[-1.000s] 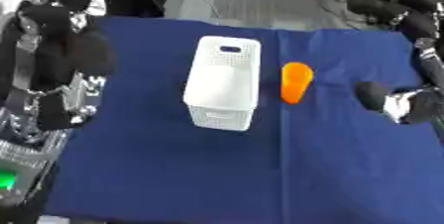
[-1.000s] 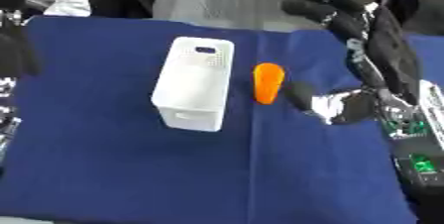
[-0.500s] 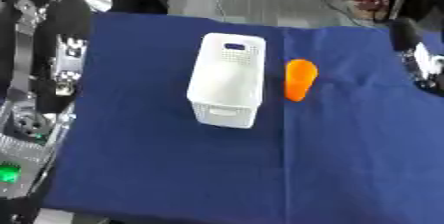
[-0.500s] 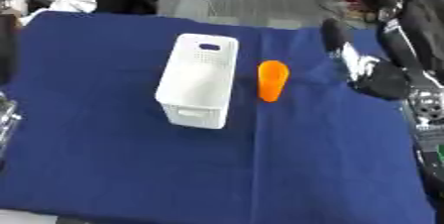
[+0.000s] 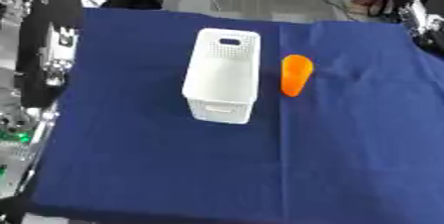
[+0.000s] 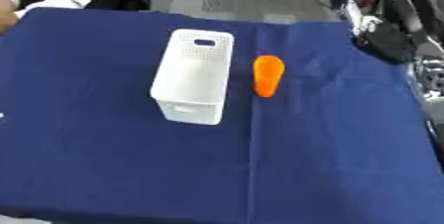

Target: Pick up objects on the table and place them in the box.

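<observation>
1. Right hand [image 6: 388, 44] shows in the right eye view as a dark, blurred shape over the surface's [image 6: 329, 158] right edge near the far corner. It has hold of nothing, and whether its fingers are straight or curled cannot be told.
2. In that same view the white box [image 6: 194, 82] lies toward the far middle of the blue-covered surface, with a handle slot at its far end. The orange object [image 6: 267, 75] lies just beside the box on its right side, apart from the right hand.
3. In the left eye view the left arm [image 5: 48, 49] stands along the surface's left edge; its hand cannot be made out. Box and orange object lie in the same places there.
</observation>
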Robot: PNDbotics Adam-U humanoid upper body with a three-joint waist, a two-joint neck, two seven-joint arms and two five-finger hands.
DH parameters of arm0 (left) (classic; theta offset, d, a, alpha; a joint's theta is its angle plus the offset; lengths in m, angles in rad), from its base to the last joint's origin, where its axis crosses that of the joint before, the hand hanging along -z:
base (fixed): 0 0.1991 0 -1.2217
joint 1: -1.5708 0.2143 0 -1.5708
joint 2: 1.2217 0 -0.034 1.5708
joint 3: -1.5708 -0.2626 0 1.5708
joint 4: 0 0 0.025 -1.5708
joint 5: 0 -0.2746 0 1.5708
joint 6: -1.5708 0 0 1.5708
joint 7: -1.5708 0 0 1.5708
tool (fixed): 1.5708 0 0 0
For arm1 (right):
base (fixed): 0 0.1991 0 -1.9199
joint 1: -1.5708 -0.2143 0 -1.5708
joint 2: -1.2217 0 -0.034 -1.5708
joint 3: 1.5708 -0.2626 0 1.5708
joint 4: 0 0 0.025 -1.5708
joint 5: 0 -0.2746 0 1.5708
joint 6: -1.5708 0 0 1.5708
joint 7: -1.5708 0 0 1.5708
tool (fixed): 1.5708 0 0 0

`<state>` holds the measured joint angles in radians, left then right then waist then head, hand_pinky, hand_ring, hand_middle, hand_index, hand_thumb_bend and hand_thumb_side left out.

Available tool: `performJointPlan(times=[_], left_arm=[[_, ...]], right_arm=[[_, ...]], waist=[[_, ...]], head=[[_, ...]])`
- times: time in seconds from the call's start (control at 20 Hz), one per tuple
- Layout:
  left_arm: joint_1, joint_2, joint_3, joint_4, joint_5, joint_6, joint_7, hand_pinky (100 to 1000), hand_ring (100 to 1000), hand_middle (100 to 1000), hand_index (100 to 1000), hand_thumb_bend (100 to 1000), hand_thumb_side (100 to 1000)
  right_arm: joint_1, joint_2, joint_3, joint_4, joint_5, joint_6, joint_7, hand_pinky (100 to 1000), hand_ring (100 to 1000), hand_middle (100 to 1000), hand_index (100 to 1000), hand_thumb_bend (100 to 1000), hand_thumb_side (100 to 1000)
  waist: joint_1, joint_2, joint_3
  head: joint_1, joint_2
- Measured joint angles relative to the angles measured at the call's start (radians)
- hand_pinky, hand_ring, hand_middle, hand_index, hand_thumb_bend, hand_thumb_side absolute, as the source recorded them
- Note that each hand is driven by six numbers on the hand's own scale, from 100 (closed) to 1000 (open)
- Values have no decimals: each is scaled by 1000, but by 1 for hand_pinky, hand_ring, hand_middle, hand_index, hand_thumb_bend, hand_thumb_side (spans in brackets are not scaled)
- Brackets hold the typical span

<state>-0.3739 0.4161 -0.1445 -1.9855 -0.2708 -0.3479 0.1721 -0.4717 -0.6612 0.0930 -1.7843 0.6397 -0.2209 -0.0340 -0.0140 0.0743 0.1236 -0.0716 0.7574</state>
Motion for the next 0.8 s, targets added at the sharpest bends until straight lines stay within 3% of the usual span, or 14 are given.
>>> performJointPlan(times=[0.45,0.8], left_arm=[[-2,0,0,0,-14,13,-18,1000,887,981,891,153,847],[-10,0,0,0,-15,16,-31,1000,888,981,889,150,843]], right_arm=[[-63,-2,65,183,24,-75,65,810,821,914,911,266,1000],[-129,12,91,352,53,-179,73,837,843,927,913,267,1000]], waist=[[-4,1,12],[-6,1,20]], head=[[0,3],[1,3]])
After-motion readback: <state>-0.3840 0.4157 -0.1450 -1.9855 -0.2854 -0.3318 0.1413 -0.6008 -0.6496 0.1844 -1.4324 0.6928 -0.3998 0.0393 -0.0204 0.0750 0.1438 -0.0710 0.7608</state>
